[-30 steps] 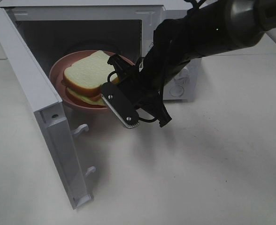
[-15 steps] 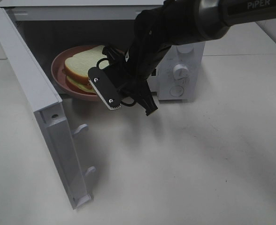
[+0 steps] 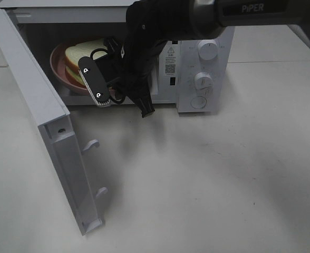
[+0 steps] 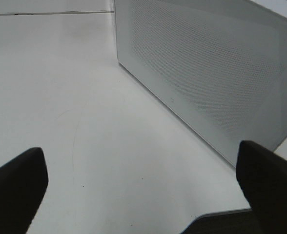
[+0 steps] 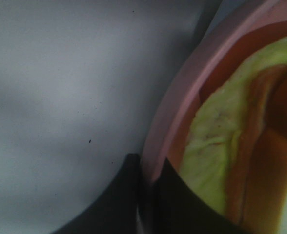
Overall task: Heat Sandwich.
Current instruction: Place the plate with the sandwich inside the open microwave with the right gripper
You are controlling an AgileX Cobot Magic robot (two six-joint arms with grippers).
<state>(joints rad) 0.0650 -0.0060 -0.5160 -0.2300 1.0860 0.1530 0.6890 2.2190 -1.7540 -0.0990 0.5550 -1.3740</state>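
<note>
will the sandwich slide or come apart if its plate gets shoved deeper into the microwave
The square white-bread sandwich is probably soft and loosely stacked: its yellowish-green layer sticks out under the orange filling, so layers could shift. It lies flat, unheld, on the round pink plate, so a jerk may slide it; the plate's raised rim would likely catch it.
</note>
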